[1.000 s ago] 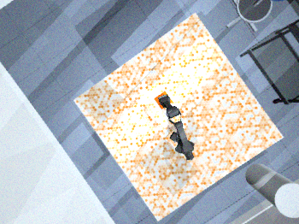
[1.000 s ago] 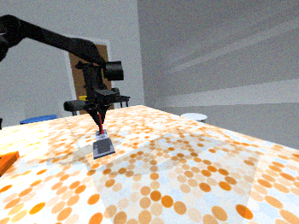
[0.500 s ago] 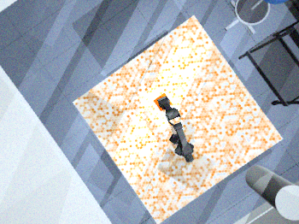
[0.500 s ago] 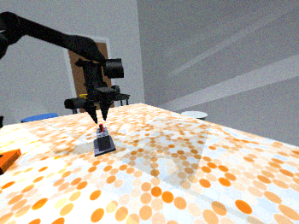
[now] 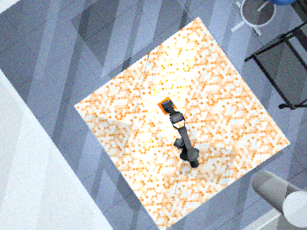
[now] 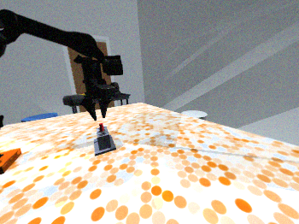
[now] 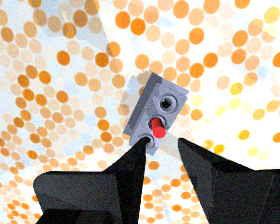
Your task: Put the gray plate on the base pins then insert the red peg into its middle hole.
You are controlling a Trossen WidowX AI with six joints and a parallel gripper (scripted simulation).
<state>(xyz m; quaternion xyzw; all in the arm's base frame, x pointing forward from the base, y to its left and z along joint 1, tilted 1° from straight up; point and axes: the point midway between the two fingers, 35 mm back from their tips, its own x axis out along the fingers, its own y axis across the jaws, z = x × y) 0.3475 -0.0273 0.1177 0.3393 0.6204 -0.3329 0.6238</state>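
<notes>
The gray plate (image 7: 165, 89) lies on top of the darker gray base (image 7: 141, 106) (image 6: 97, 147); it looks flat in the wrist view. Pin ends show in its two end holes, the nearer one partly behind the left finger. The red peg (image 7: 158, 128) (image 6: 102, 126) stands in the plate's middle hole, with its top part sticking up; its depth inside is hidden. My gripper (image 7: 161, 142) (image 6: 99, 118) is open, its fingertips parted with nothing between them, just above the peg's top. In the top view the arm hides the plate and peg.
An orange block-like object (image 6: 9, 160) (image 5: 161, 109) lies on the orange-dotted table top (image 6: 192, 177) under the arm's foot. Beyond the table are a round stool (image 5: 258, 9), a dark-framed chair or rack (image 5: 285, 72) and a pale cylinder (image 5: 272, 185).
</notes>
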